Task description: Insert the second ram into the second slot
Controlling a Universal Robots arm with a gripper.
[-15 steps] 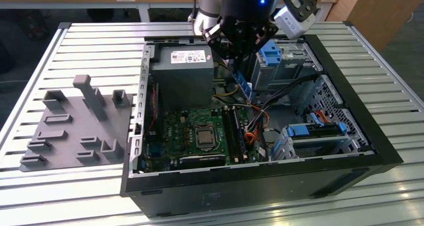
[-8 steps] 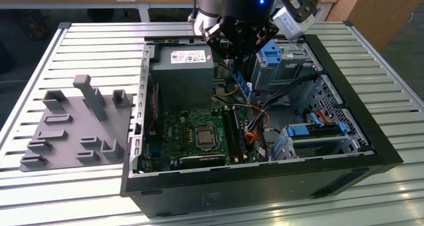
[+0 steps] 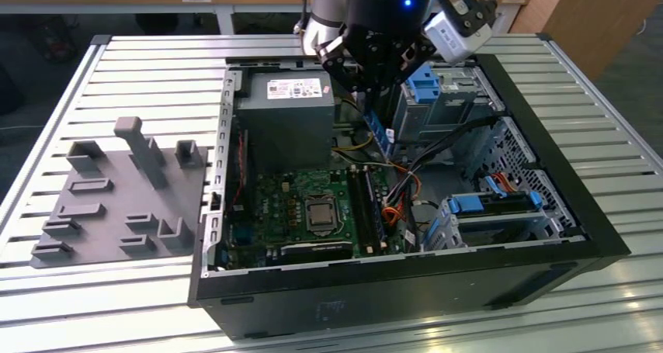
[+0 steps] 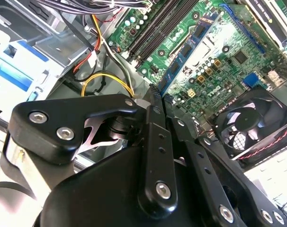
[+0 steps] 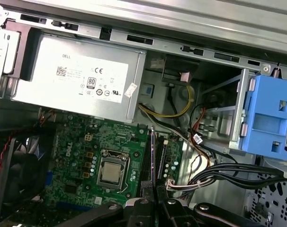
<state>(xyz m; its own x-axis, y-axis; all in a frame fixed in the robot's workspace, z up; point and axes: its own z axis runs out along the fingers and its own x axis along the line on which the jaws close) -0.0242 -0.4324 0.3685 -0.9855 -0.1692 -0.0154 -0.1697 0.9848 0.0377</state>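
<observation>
The gripper (image 3: 373,97) has its fingers closed tight on one end of the second ram (image 3: 377,132). The blue stick hangs inside the open computer case (image 3: 580,213), between the power supply (image 3: 285,112) and the drive cage (image 3: 440,97). It is above the motherboard's memory slots (image 3: 365,205) and not seated, with yellow and black cables (image 3: 446,145) running close beside it.

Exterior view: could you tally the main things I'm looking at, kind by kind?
Open computer case: 1
Power supply box: 1
Grey holder plate: 1
Gripper: 1
Blue ram stick, held in the gripper: 1
Total: 5
</observation>
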